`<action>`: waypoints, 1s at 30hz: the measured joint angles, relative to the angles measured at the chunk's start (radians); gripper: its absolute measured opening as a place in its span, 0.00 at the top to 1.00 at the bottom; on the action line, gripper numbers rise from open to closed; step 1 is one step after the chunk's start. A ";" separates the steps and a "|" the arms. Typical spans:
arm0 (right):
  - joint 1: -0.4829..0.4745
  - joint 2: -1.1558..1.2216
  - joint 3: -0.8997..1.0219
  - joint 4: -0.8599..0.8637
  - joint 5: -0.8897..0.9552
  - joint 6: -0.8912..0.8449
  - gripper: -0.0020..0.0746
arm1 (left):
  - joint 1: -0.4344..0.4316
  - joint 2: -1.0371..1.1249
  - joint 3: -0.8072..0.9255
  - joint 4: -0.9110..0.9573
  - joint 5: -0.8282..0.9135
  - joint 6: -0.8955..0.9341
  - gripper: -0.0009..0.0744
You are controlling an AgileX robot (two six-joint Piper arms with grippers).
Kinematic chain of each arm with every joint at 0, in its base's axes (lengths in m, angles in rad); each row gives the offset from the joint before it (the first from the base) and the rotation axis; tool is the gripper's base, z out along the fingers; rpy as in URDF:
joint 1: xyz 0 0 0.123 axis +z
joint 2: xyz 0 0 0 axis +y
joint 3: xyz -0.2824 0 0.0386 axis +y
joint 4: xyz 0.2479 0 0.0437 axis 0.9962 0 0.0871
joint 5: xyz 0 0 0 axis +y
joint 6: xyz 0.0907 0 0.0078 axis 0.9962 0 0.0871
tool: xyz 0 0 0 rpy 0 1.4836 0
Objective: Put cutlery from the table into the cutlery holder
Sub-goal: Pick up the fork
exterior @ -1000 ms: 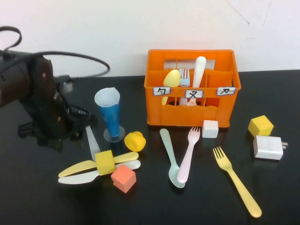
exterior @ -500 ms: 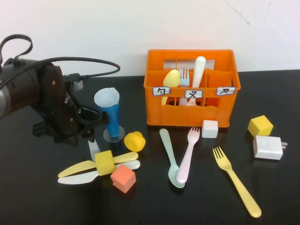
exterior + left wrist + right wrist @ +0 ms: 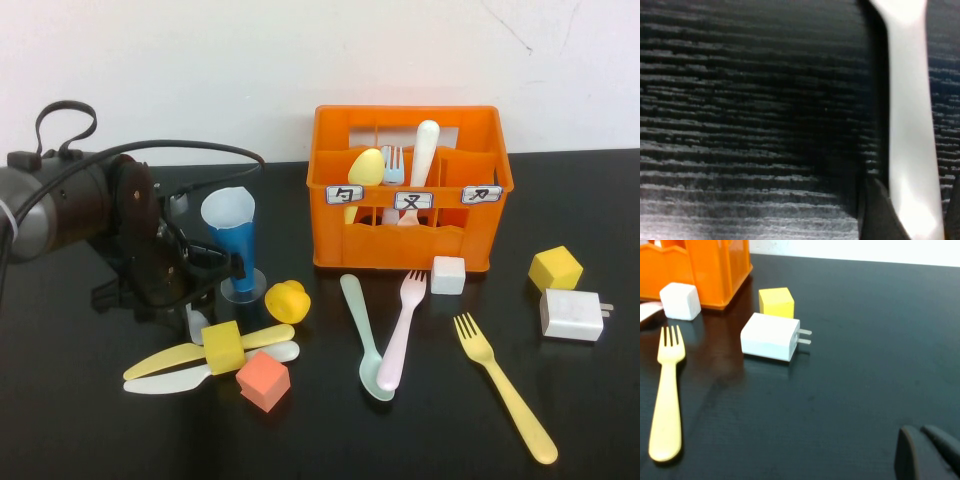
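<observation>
The orange cutlery holder (image 3: 410, 190) stands at the back and holds a yellow spoon, a blue fork and a white handle. A mint spoon (image 3: 362, 335), a pink fork (image 3: 402, 330) and a yellow fork (image 3: 505, 385) lie in front of it. A yellow knife (image 3: 165, 358) and a white knife (image 3: 160, 381) lie at front left. My left gripper (image 3: 195, 300) is low over a pale grey piece of cutlery (image 3: 196, 324). In the left wrist view that piece (image 3: 907, 100) lies between the open fingers of my left gripper (image 3: 912, 212). My right gripper (image 3: 922, 440) is shut and empty, out of the high view.
A blue cone cup (image 3: 234, 250) stands right beside the left gripper. A yellow cube (image 3: 223, 347) sits on the two knives, with an orange cube (image 3: 264, 381) and a yellow toy (image 3: 288, 300) near. A white cube (image 3: 448, 274), yellow cube (image 3: 556, 268) and white charger (image 3: 572, 315) lie right.
My left arm has moved right and lower, toward the blue cup, and now covers most of the pale grey piece. Nothing else has moved.
</observation>
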 joint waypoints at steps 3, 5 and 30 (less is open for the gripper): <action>0.000 0.000 0.000 0.000 0.000 0.000 0.98 | 0.000 0.002 0.000 0.000 -0.004 -0.002 0.60; 0.000 0.000 0.000 0.000 0.000 0.000 0.98 | 0.000 0.002 0.000 0.007 -0.004 -0.002 0.60; 0.000 0.000 0.000 0.000 0.000 0.000 0.98 | -0.007 -0.112 0.154 0.131 0.105 0.025 0.76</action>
